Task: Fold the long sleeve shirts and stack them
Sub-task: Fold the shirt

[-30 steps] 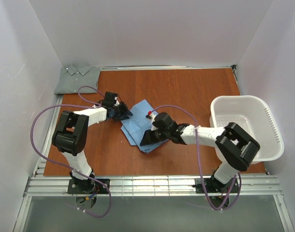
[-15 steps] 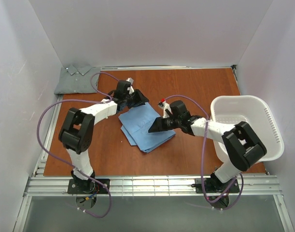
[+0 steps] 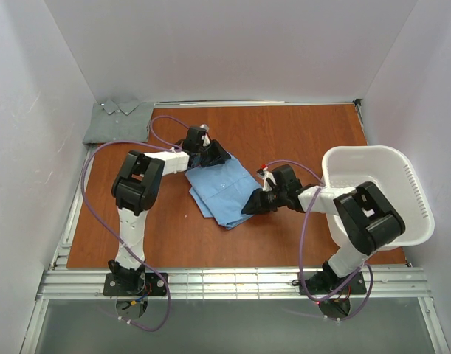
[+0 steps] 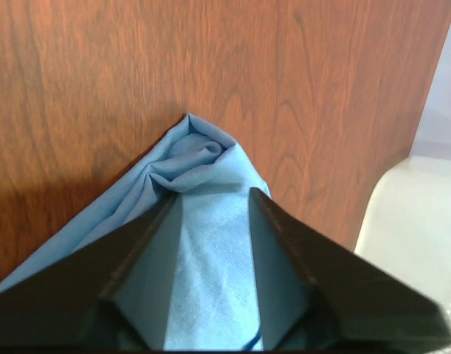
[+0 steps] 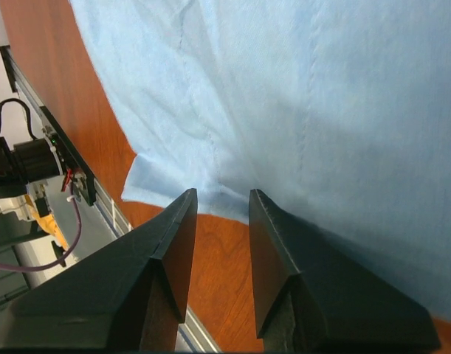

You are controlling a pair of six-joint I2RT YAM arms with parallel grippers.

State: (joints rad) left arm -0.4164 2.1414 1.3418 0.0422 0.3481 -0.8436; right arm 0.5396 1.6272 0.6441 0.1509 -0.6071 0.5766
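Light blue shirt (image 3: 224, 193) has stayed in the middle of the table, partly folded; my left gripper (image 3: 216, 154) and right gripper (image 3: 250, 209) each pinch an edge, jaws narrowly parted.

Left arm (image 3: 136, 190) and right arm (image 3: 365, 218) — white link shells, black joint housings, black wedge-shaped fingers (image 4: 136, 276) — each trailing a looped purple cable (image 3: 83, 188).

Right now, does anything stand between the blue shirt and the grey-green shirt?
Nothing on the table does. Only the left arm and its cable cross between the blue shirt and the grey-green shirt.
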